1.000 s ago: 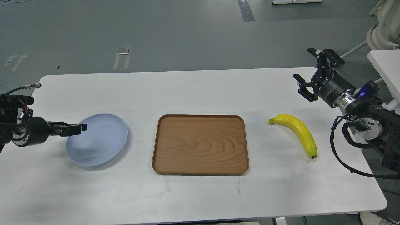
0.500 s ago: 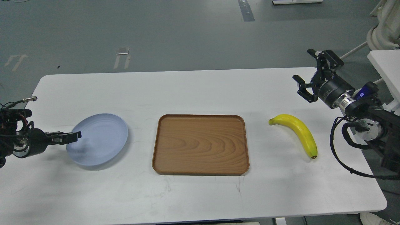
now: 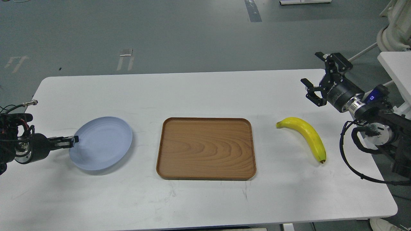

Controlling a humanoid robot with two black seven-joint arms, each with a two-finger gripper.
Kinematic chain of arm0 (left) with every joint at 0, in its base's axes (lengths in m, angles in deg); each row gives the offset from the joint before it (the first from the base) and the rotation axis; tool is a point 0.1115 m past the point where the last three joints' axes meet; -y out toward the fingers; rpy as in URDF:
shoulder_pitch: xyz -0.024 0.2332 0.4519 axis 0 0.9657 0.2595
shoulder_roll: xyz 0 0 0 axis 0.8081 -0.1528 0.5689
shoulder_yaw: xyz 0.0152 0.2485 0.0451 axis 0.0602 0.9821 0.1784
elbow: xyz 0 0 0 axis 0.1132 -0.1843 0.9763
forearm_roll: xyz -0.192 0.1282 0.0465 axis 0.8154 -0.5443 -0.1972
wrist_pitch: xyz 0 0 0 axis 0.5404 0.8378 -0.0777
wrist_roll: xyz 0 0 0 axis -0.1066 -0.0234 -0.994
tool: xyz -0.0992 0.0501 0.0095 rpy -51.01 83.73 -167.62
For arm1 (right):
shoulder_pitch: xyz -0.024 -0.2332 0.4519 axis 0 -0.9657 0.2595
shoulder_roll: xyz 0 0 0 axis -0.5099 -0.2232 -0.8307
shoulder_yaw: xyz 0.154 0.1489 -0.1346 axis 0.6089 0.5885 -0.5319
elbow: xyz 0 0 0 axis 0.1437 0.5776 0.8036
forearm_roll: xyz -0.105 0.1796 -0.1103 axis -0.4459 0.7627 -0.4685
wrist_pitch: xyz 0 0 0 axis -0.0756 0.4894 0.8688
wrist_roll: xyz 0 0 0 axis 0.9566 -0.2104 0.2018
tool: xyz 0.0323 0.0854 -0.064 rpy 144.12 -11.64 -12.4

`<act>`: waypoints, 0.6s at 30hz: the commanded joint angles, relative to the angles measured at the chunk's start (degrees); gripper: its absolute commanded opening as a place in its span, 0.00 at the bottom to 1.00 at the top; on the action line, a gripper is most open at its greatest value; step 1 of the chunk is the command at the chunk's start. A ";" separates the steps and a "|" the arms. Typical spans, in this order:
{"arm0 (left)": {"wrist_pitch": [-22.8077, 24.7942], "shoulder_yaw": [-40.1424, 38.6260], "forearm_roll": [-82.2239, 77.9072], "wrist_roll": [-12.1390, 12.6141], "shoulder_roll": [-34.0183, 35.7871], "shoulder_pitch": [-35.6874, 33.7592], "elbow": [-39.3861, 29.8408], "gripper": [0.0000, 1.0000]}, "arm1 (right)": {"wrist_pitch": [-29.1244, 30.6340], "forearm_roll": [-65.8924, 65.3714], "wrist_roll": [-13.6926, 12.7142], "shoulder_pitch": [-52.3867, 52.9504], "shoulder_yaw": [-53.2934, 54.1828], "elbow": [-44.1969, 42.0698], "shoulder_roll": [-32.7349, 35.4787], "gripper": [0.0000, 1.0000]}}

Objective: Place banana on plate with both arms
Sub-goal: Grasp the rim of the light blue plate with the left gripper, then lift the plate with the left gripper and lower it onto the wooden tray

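Your left end effector (image 3: 74, 140) sits at the near-left rim of the plate (image 3: 102, 141), its fingers seen edge-on and close together; you cannot tell from this view whether they pinch the rim or only touch it. The low, sideways reach makes sense if the rim is the only part of so shallow a dish that offers a hold.

Your right end effector (image 3: 316, 77) hangs above the far-right corner of the desk (image 3: 205, 93), its 2 fingers spread apart and holding nothing. It is well apart from the banana (image 3: 305, 136), which lies flat on the desk just right of the wooden tray (image 3: 206, 147), greenish stem toward the tray and dark tip toward you. The spread fingers suit a pick from above, across the fruit's thick middle.

The tray lies between plate and banana and holds nothing, so the 2 task things are well apart, each on its own arm's side. That layout probably explains the 2-arm plan: the left arm minds the plate while the right fetches the fruit.

Judging from this, you are early in the task: the banana is untouched. For the next move, grip the plate's rim with the left fingers and lift the plate toward the tray, keeping the right arm still; after that, bring the right arm down and toward you over the banana's middle, and align the fingers across its curve, since its smooth skin could roll or slip from a grip near either end.
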 commanded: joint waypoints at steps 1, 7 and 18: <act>-0.15 -0.01 -0.01 0.00 -0.16 -0.13 -0.01 0.00 | 0.00 -0.01 0.00 0.09 0.03 -0.02 -0.03 1.00; 0.11 -0.18 1.39 0.00 0.02 -1.62 -1.06 0.00 | 0.00 -0.01 0.00 0.09 -0.06 -0.02 0.05 1.00; 6.09 0.78 5.00 0.00 -1.38 -16.03 -14.16 0.00 | 0.00 -0.01 0.00 0.53 -0.06 -0.90 0.14 1.00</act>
